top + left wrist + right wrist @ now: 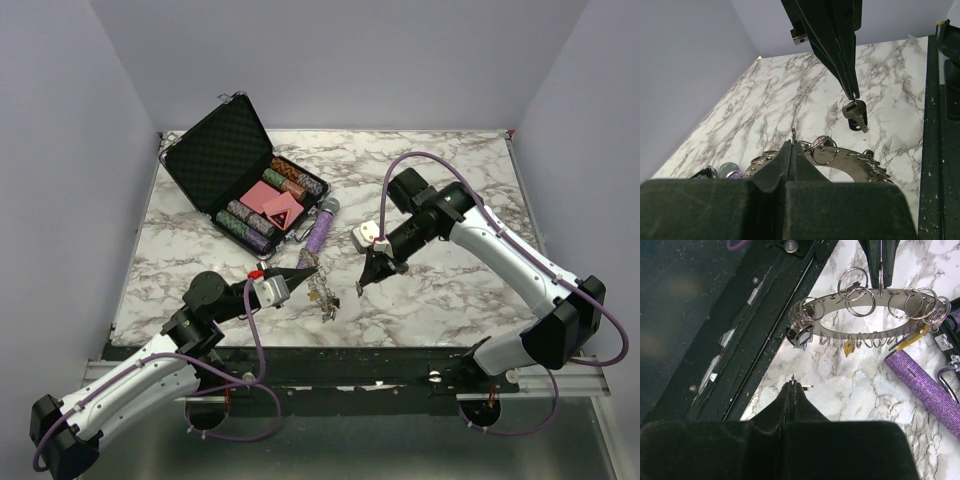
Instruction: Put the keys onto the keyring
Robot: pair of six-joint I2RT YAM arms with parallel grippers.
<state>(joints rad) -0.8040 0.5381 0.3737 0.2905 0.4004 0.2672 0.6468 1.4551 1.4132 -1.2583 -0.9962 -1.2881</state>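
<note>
Hanging from the left gripper (880, 280), which is clamped shut on its far rim, the keyring (867, 315) sits just ahead of the right gripper (792, 386). They are near but apart, and its long axis runs crosswise to that gripper's reach. Split rings and a few keys (802, 335) dangle off it above the table (840, 375). The right gripper is close to the work. Its fingers are pressed together on a single key (856, 114), which droops from the tips short of the ring's near edge. The next move likely calls for steering that key's hole onto an open split ring.
</note>
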